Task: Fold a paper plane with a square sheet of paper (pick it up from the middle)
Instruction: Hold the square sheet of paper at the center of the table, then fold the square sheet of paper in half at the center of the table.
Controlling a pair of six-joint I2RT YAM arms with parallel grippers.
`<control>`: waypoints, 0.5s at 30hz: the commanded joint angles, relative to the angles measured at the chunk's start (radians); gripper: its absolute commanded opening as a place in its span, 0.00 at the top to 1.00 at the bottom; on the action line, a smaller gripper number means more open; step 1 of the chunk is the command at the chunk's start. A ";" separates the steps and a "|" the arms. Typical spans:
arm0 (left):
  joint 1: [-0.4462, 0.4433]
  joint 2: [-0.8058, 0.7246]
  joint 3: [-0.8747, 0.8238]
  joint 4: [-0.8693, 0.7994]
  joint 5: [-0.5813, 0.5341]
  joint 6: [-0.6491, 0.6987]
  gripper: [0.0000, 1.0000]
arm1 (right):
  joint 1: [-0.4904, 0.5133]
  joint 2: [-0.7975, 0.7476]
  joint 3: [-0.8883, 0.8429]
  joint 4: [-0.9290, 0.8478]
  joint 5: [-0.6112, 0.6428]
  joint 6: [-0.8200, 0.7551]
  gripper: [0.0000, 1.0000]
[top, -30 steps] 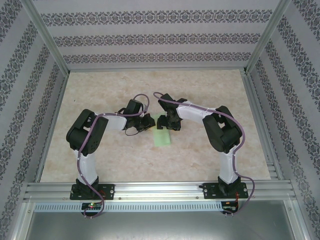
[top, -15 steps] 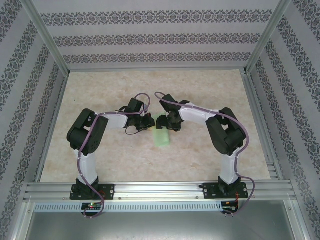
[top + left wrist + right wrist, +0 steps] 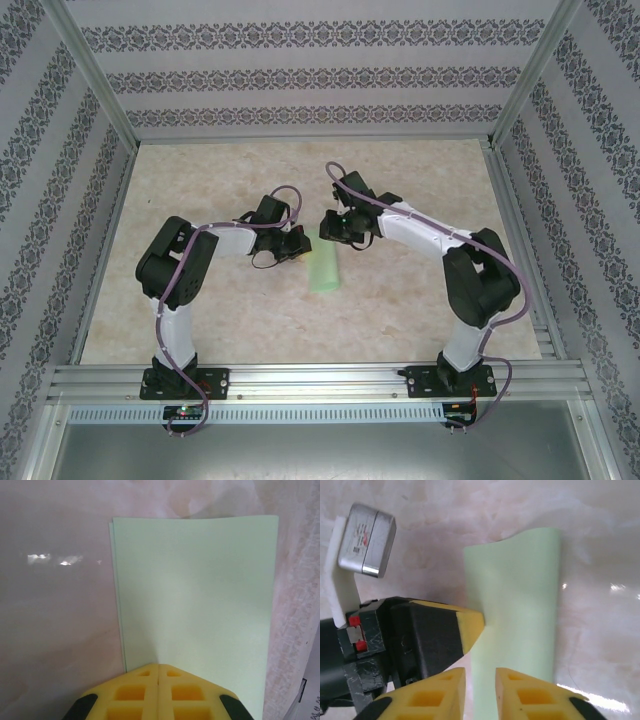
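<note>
Square sheet of paper (image 3: 324, 272) — thin, plain, pale mint-green — lies doubled over as a narrow strip near the middle of the pale marbled tabletop (image 3: 420, 330) in the overhead view. Its long side runs from near to far. The left gripper (image 3: 298, 246) sits just beside the strip's far left edge. The right gripper (image 3: 328, 226) is at the strip's far end, and the two black wrists are close together. Patterned wallpaper panels (image 3: 300, 80) wall in the table, and a ribbed aluminium rail (image 3: 320, 380) carries both arm bases.

From the left wrist, the left gripper (image 3: 158, 672) has its yellow fingers pressed together with no gap. Their shared tip is on the square sheet of paper (image 3: 195, 595), just in from its left edge. Whether a layer is pinched between them cannot be told. The sheet stretches away flat, and a sliver of a lower layer peeks out along its left side.

From the right wrist, the right gripper (image 3: 480, 672) holds its yellow fingers slightly apart — a narrow slot with the near end of the square sheet of paper (image 3: 520, 610) showing through it. The left gripper (image 3: 475, 622) comes in from the left, its yellow point touching the strip's left edge. Above it sits a silver-grey boxy module (image 3: 367, 540) on a white bracket. The strip's far end curls slightly.
</note>
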 commanded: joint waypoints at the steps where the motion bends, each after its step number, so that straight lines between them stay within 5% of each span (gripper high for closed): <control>1: -0.014 0.104 -0.046 -0.160 -0.107 0.015 0.98 | 0.002 0.074 0.048 0.037 -0.073 -0.001 0.91; 15: -0.013 0.107 -0.042 -0.225 -0.137 0.008 1.00 | -0.005 0.230 0.109 0.017 -0.099 -0.033 0.98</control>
